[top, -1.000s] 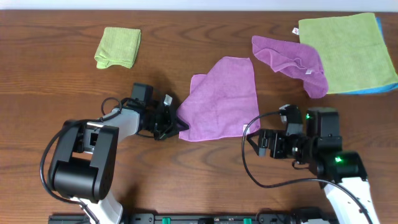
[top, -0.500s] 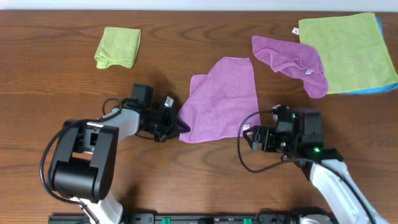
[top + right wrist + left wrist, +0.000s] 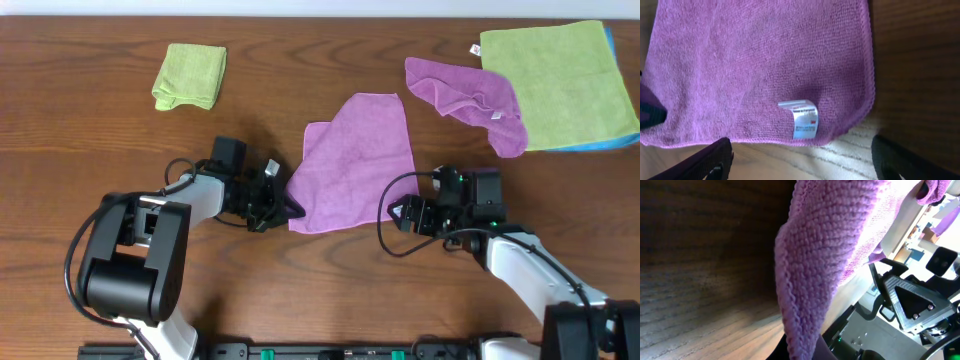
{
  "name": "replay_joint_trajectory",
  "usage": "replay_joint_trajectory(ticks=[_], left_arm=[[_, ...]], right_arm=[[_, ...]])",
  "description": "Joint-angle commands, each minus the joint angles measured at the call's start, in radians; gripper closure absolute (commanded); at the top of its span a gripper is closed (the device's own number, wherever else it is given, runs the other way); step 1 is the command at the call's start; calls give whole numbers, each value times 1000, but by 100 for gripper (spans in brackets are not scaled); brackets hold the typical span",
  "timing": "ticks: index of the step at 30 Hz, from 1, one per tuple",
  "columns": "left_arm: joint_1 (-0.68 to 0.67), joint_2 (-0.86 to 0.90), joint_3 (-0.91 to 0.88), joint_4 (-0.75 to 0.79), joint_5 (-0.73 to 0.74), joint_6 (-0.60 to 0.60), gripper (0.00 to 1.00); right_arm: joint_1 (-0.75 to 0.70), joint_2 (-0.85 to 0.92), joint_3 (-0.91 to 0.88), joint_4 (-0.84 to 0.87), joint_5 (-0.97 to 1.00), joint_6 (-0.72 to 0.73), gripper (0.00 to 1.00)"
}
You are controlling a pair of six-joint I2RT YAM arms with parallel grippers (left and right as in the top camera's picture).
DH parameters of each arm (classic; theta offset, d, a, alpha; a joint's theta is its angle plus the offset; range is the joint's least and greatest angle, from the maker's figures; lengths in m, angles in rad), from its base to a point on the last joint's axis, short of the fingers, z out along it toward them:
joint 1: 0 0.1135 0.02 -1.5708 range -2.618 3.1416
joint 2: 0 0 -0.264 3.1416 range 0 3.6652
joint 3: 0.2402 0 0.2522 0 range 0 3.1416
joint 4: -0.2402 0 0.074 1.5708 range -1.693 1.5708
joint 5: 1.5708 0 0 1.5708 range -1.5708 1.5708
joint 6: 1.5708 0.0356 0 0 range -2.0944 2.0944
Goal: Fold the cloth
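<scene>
The wooden surface (image 3: 80, 120) is carrying everything here. Far beyond the right gripper (image 3: 402, 213), a big lime-green cloth (image 3: 555, 85) is lying flat over a blue one (image 3: 610, 143) that is showing only as a thin edge.

The cloth (image 3: 360, 160) is lying spread between the two grippers, reaching away from both of them, with its far corner already turned in so the outline is looking lopsided. A rumpled purple cloth (image 3: 470, 100) is sitting beyond the right gripper, well apart from it, and a folded lime-green cloth (image 3: 190, 75) is resting far beyond the left gripper (image 3: 280, 205).

The left gripper is lying low at the near left corner and appears to be pinching it; in its wrist view the hem is rising straight out of the fingers. The right gripper is standing wide, its fingers straddling the near right corner without touching it, with the white tag (image 3: 804, 119) just ahead of them.

The cloth is looking light, limp and grippy (typical microfibre), so it will likely be sagging and dragging rather than sliding. The corner hem beside the tag is seeming the best place to take hold.

The left fingertips are mostly buried under fabric, so their closure is being judged, not seen. The tag's print is too small to read.
</scene>
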Motion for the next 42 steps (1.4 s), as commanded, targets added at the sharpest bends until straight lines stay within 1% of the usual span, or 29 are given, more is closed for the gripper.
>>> replay_joint_trajectory(ticks=[1, 7, 10, 12, 16, 18, 19, 20, 21, 22, 23, 29, 36, 39, 40, 42], left_arm=[[-2, 8, 5, -5, 23, 19, 94], [-2, 8, 5, -8, 27, 19, 94], [-2, 8, 5, -7, 42, 19, 94], [-2, 8, 5, -7, 48, 19, 94], [-2, 8, 5, -7, 56, 19, 94], [-1, 8, 5, -7, 65, 19, 94], [-1, 8, 5, -7, 68, 21, 94], [-1, 8, 5, -8, 68, 21, 94], [-1, 8, 5, -8, 71, 21, 94], [-1, 8, 5, -7, 76, 21, 94], [-1, 8, 5, -8, 76, 21, 94], [26, 5, 5, -7, 95, 23, 94], [162, -12, 19, -7, 194, 32, 94], [217, -29, 19, -10, 249, 42, 95], [228, -35, 19, -14, 265, 47, 94], [242, -43, 19, -47, 293, 71, 94]], right_arm=[[-9, 23, -4, 14, 32, 34, 13], [-9, 79, -4, 72, 34, 56, 15], [-9, 111, -4, 97, 34, 71, 18], [-9, 127, -4, 104, 34, 71, 22], [-9, 140, -4, 107, 34, 71, 44], [-9, 140, -4, 111, 32, 71, 61], [-9, 140, -4, 112, 28, 71, 65], [-9, 139, -4, 114, 19, 71, 71], [-9, 139, -3, 116, 11, 71, 80], [-9, 139, -3, 116, 4, 71, 94], [-9, 139, -3, 117, -9, 71, 99], [-9, 91, -2, 146, -103, 80, 99], [-9, -89, 10, 140, -113, 131, 98], [-9, -170, 11, 108, -113, 146, 98], [-9, -193, 11, 90, -113, 146, 99], [-9, -242, 11, 35, -112, 146, 99]])
